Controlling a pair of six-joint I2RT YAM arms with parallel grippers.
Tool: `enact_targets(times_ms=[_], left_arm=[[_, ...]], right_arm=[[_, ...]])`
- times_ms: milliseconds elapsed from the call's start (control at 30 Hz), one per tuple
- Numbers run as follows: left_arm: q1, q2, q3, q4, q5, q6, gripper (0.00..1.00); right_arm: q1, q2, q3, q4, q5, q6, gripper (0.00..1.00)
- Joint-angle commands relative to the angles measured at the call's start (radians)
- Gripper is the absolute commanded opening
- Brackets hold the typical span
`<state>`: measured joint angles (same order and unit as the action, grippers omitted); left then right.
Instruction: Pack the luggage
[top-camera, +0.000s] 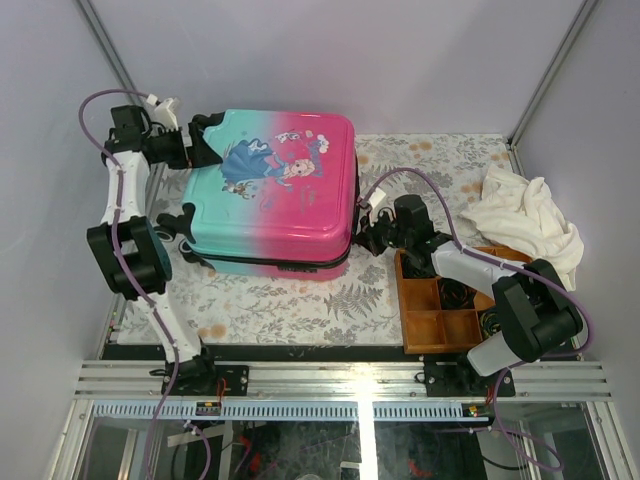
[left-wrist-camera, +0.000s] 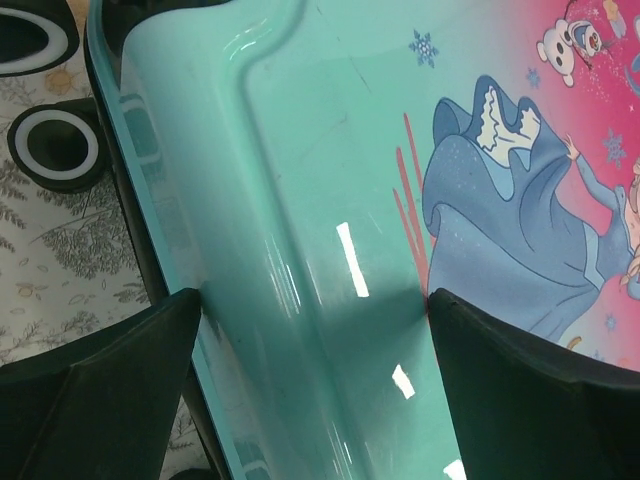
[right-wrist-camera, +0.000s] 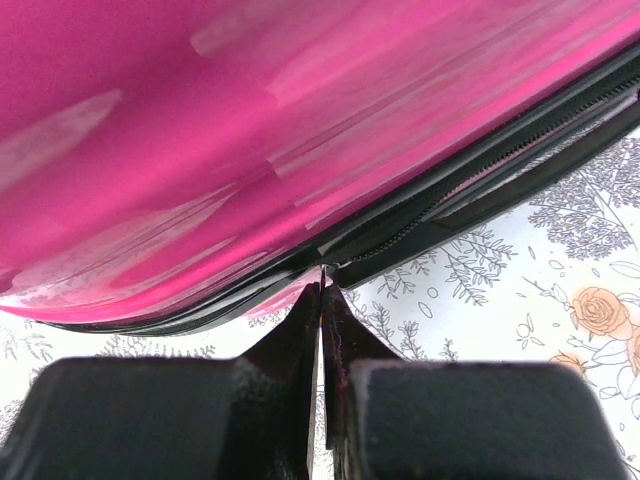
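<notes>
The luggage lies flat and closed on the table, its teal end to the left and its pink end to the right. My left gripper is at the far left corner, open wide. Its fingers straddle a ridge of the teal shell beside the princess print. My right gripper is at the near right side of the pink shell. Here the right gripper is shut on the thin metal zipper pull. The black zipper track gapes slightly to the right of the pull.
A brown wooden compartment tray sits at the right front under my right arm. A crumpled white cloth lies behind it. A black suitcase wheel shows beside the teal edge. A floral cloth covers the table.
</notes>
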<state>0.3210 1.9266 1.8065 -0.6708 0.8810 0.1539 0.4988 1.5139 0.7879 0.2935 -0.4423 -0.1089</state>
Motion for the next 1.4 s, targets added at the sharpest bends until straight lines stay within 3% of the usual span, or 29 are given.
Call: enact_targets(times_ms=[0,100,200,300,400,467,633,733,833,900,1200,1367], left_arm=[[-0.165,0.085,0.093,-0.096,0.157,0.062,0.88],[-0.260,0.135,0.188,-0.182,0.152,0.150,0.84],[-0.340,0.163,0.296,-0.311,0.070,0.283,0.85],[-0.355,0.111,0.302,-0.249,-0.050,0.251,0.91],[-0.372,-0.065,0.151,-0.066,-0.225,0.232,1.00],[-0.412,-0.206,0.016,0.018,-0.306,0.277,1.00],[-0.591,-0.420,-0.185,-0.100,-0.360,0.437,1.00],[-0.716,-0.524,-0.306,-0.089,-0.406,0.420,1.00],[-0.866,-0.608,-0.424,0.020,-0.528,0.365,1.00],[-0.957,-0.638,-0.478,0.089,-0.612,0.337,1.00],[-1.181,-0.639,-0.582,0.302,-0.873,0.280,1.00],[-1.233,-0.579,-0.587,0.379,-1.002,0.292,0.96]], right_arm=[[0.038,-0.041,0.000,-0.040,-0.104,-0.006,0.00],[0.038,-0.063,-0.019,-0.053,-0.101,-0.004,0.00],[0.038,-0.082,-0.042,-0.060,-0.102,0.003,0.00],[0.038,-0.096,-0.058,-0.061,-0.094,0.003,0.00],[0.038,-0.103,-0.065,-0.063,-0.081,-0.002,0.00],[0.038,-0.102,-0.069,-0.059,-0.075,-0.004,0.00],[0.038,-0.097,-0.070,-0.053,-0.034,-0.005,0.00],[0.035,-0.098,-0.070,-0.054,-0.005,-0.005,0.00],[0.034,-0.100,-0.069,-0.056,0.006,0.000,0.00],[0.034,-0.100,-0.065,-0.059,0.014,0.001,0.00],[0.027,-0.100,-0.044,-0.071,0.064,0.012,0.00],[0.024,-0.103,-0.042,-0.068,0.080,0.018,0.00]])
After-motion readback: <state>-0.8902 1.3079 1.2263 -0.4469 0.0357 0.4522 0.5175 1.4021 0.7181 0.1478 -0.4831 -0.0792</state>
